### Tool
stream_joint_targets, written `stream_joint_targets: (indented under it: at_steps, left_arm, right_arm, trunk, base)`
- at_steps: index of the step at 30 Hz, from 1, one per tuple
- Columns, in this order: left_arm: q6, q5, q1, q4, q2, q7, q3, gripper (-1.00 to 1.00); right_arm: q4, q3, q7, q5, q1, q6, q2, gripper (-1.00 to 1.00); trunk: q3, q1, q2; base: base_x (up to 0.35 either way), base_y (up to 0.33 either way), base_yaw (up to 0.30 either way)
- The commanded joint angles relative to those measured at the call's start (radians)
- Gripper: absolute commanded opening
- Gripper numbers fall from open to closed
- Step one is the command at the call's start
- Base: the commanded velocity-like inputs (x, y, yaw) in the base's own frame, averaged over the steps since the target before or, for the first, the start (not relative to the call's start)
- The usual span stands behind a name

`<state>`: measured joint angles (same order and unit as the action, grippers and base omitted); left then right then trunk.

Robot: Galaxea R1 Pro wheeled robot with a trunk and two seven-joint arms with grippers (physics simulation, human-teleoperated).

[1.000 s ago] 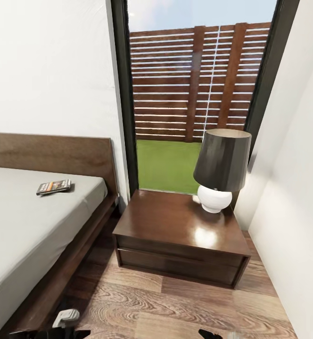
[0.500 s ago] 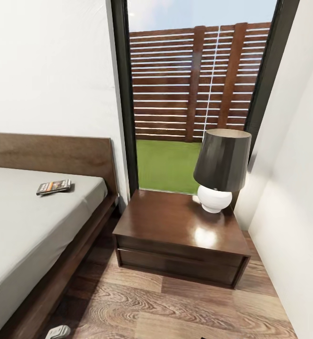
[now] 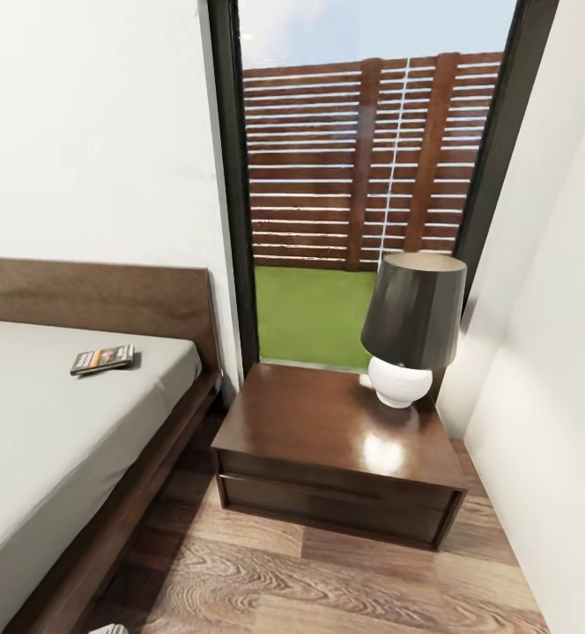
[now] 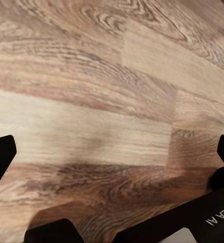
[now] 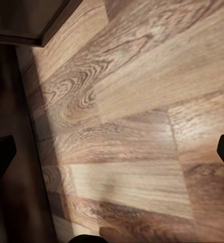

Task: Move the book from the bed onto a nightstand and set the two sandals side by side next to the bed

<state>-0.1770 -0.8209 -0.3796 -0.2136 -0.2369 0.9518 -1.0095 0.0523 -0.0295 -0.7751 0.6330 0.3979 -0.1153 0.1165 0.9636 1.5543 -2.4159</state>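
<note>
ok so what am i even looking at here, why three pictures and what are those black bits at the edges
These are simulator renders from a wheeled robot with two arms. The large picture comes from a camera on its head, looking down into a bedroom: a bed with a grey mattress, a small book lying on it near the headboard, and beside the bed a dark wooden nightstand carrying a lamp. Behind is a tall window onto a fence and lawn.

The two smaller pictures come from cameras near each arm's tool, aimed at the wood floor. The black bits at their edges are the fingers of the left tool and the right tool, spread wide apart with only floor between them, so both are open and hold nothing.
</note>
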Motion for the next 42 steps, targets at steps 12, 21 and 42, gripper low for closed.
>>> stream_joint_targets:
  at_steps: [12,21,42]
  left_arm:
    - [-0.01,-0.003,-0.001,-0.001,0.002,-0.048,-0.008,1.0]
    - [-0.009,-0.006,-0.001,0.0,0.002,-0.05,-0.007,1.0]
    - [-0.011,-0.006,0.0,0.001,0.002,-0.049,-0.007,1.0]
  right_arm:
    - [0.003,-0.003,0.062,0.008,0.001,-0.008,-0.002,1.0]
    - [0.003,-0.003,0.092,0.007,0.001,-0.006,-0.003,1.0]
    - [0.002,-0.004,0.21,0.007,0.001,0.009,-0.018,1.0]
  trunk:
    - [-0.037,-0.046,0.084]
    - [-0.065,-0.081,0.147]
    - [-0.131,-0.161,0.294]
  base:
    - [0.0,0.0,0.0]
    - [0.0,0.0,0.0]
    - [0.0,0.0,0.0]
